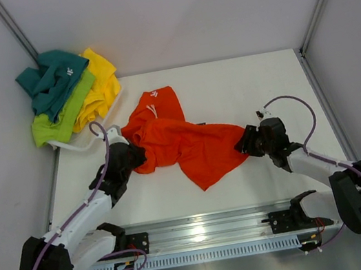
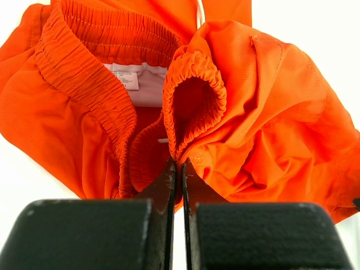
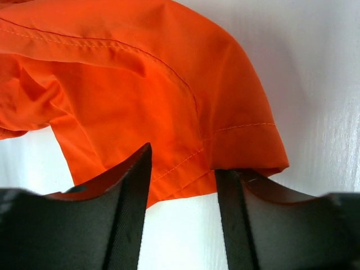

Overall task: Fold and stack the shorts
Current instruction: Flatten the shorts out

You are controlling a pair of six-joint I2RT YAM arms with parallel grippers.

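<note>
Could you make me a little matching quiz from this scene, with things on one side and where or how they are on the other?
Things:
1. teal shorts
2. orange shorts
3. left gripper
4. right gripper

States:
A. open at a leg hem
B. far left corner, lying on the lime green shorts
C. shut on an elastic waistband
D. stretched between both arms

Pairs: 1-B, 2-D, 3-C, 4-A.

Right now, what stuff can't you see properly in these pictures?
- Top view: the white basket is mostly buried under the teal shorts, lime shorts and yellow shorts.
- Top view: the right tool has its fingertips partly hidden by the orange shorts.
- Left wrist view: the label print inside the orange shorts is too small to read.
- Right wrist view: the top and left edges cut the orange shorts off.
</note>
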